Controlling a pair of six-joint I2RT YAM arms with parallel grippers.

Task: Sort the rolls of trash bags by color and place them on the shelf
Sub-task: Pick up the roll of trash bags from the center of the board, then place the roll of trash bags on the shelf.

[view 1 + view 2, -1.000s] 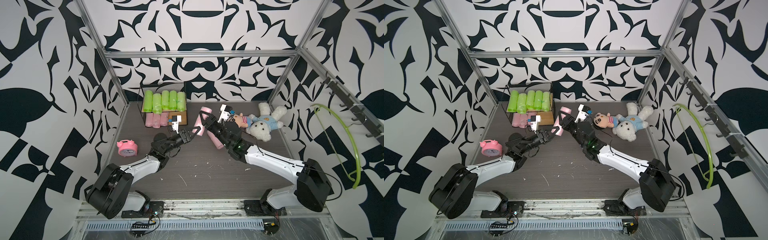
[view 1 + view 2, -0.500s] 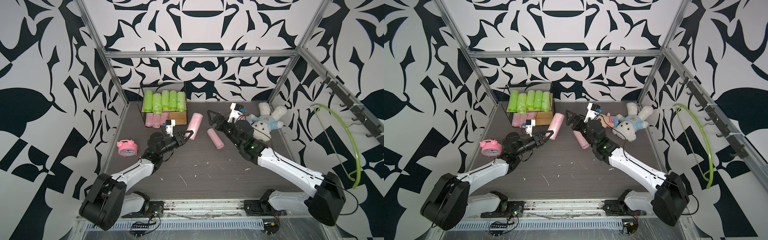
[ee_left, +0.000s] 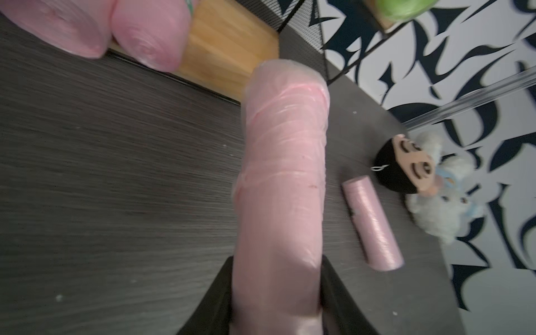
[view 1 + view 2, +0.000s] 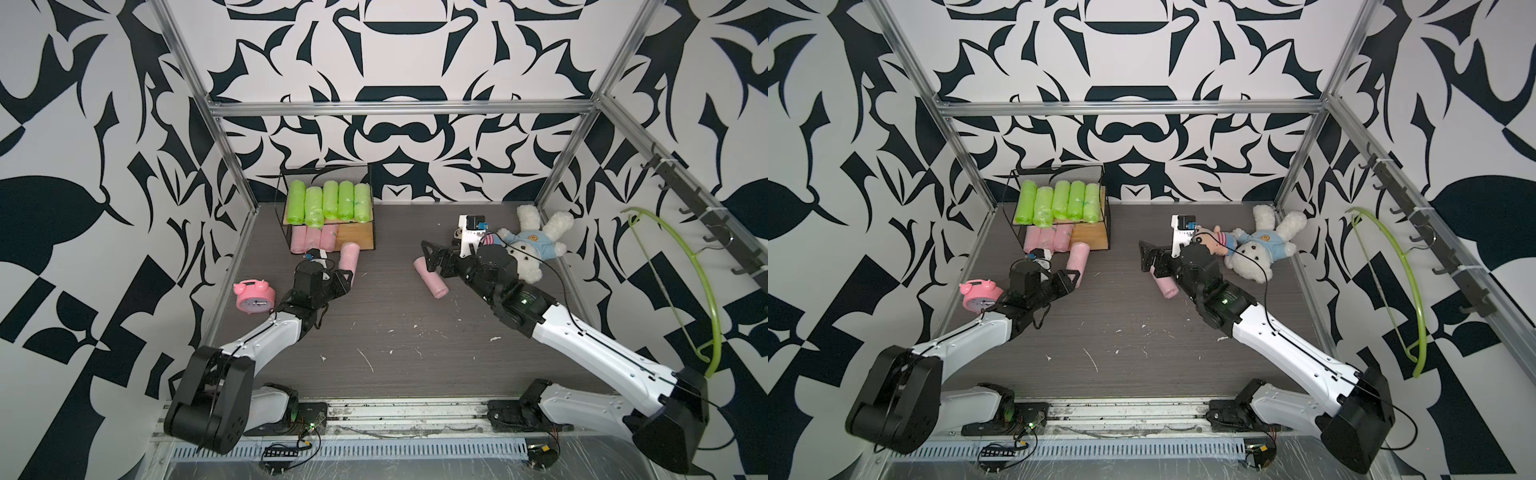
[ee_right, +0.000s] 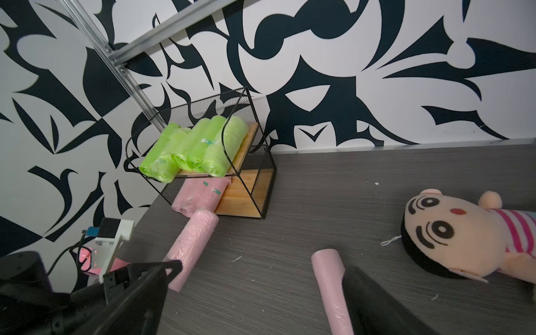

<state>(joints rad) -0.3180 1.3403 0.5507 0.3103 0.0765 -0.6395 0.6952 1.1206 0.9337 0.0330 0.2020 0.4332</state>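
My left end effector (image 4: 341, 277) clamps one end of a pink roll (image 4: 349, 257) just before the lower board of the shelf (image 4: 358, 240). My right end effector (image 4: 432, 259) gapes by a loose pink roll (image 4: 433, 284). Gripped endwise, the soft roll may droop and snag.

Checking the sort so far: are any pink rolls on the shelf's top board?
No, the shelf's top board carries only green rolls; pink rolls lie on the lower board.

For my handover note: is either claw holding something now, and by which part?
The left claw grips a pink roll by its end nearest the wrist; the rest juts toward the shelf. The right claw is open and holds nothing.
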